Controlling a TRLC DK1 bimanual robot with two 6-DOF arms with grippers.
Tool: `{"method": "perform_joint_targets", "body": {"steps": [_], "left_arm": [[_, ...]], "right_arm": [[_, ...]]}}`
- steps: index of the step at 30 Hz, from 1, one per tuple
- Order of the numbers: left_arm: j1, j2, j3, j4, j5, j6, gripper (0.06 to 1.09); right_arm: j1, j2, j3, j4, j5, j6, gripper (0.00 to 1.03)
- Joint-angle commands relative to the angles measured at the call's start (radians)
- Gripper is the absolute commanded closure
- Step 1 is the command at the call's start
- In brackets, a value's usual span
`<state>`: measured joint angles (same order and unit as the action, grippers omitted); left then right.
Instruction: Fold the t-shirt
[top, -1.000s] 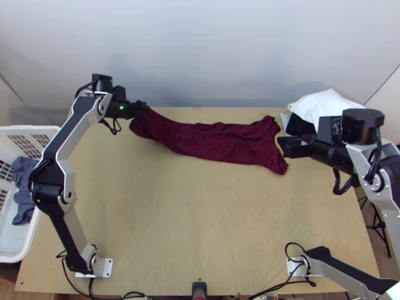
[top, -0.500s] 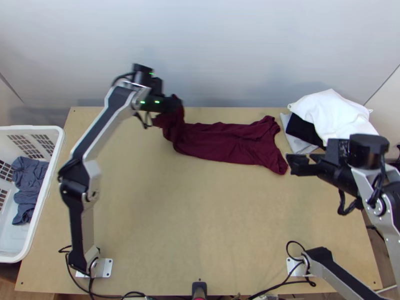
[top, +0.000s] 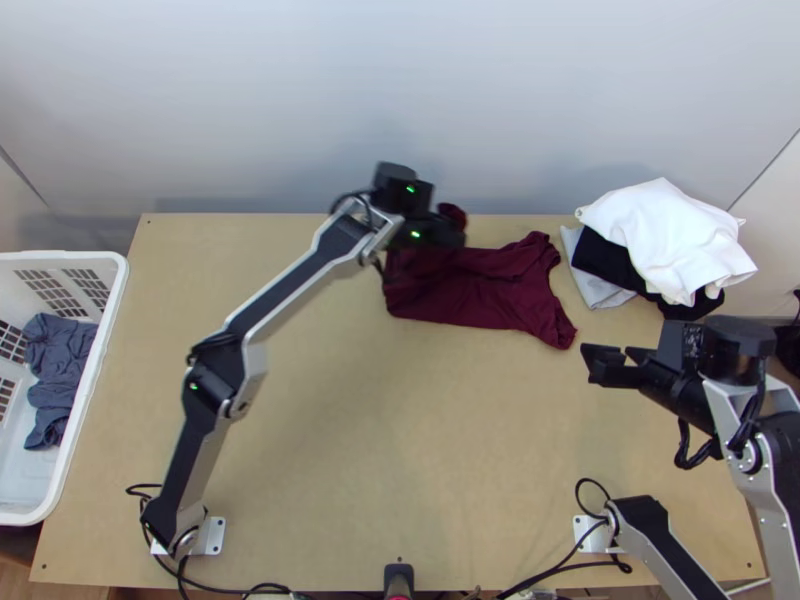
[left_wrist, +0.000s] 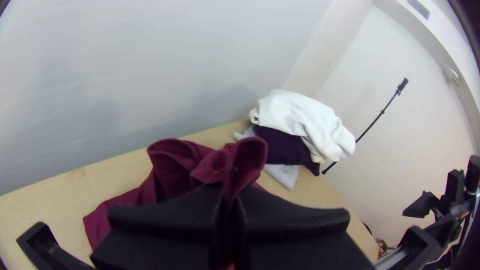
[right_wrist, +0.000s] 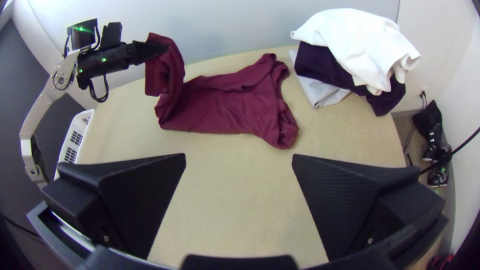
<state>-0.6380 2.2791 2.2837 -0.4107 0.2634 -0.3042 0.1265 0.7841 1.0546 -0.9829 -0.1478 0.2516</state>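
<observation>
Shirt (top: 500, 295), upper centre: seemingly mid-fold. Left gripper (top: 454, 230) was clamped on its end; right gripper (top: 594, 364) gaped. Next needed: lowering.

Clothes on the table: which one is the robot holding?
The dark red t-shirt: the left gripper pinches one end, while the white, black and grey ones lie piled.

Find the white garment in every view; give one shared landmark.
Top view: white garment, atop the pile, table's far right corner.
Left wrist view: white garment, atop the dark cloth, beyond the maroon t-shirt.
Right wrist view: white garment, atop the dark cloth.
Landmark: maroon t-shirt.
</observation>
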Motion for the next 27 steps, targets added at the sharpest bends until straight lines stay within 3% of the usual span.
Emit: {"method": "perform_joint_targets", "body": {"steps": [1,9,13,14,15,16,23,27], "left_arm": [[-0.111,0.108,0.008,0.220,-0.009,0.059,1.05],[-0.196,0.253,0.060,0.581,-0.013,0.065,1.05],[-0.256,0.319,0.074,0.730,-0.061,0.100,1.05],[-0.273,0.338,0.077,0.739,-0.098,0.117,0.90],[-0.285,0.352,0.077,0.747,-0.116,0.122,0.55],[-0.292,0.359,0.077,0.748,-0.116,0.122,0.11],[-0.252,0.316,0.079,0.736,-0.213,0.154,0.10],[-0.170,0.266,0.077,0.587,-0.216,0.188,0.10]], "right_arm": [[-0.042,-0.065,-0.081,0.000,-0.026,0.012,0.04],[-0.117,-0.140,-0.165,-0.008,-0.075,0.038,0.04],[-0.148,-0.167,-0.208,-0.014,-0.116,0.058,0.04],[-0.153,-0.172,-0.216,-0.016,-0.125,0.061,0.04],[-0.154,-0.174,-0.219,-0.016,-0.131,0.063,0.04],[-0.156,-0.174,-0.217,-0.016,-0.134,0.063,0.04],[-0.136,-0.157,-0.214,0.012,-0.136,0.061,0.04],[-0.120,-0.141,-0.229,0.058,-0.156,0.063,0.04]]}}
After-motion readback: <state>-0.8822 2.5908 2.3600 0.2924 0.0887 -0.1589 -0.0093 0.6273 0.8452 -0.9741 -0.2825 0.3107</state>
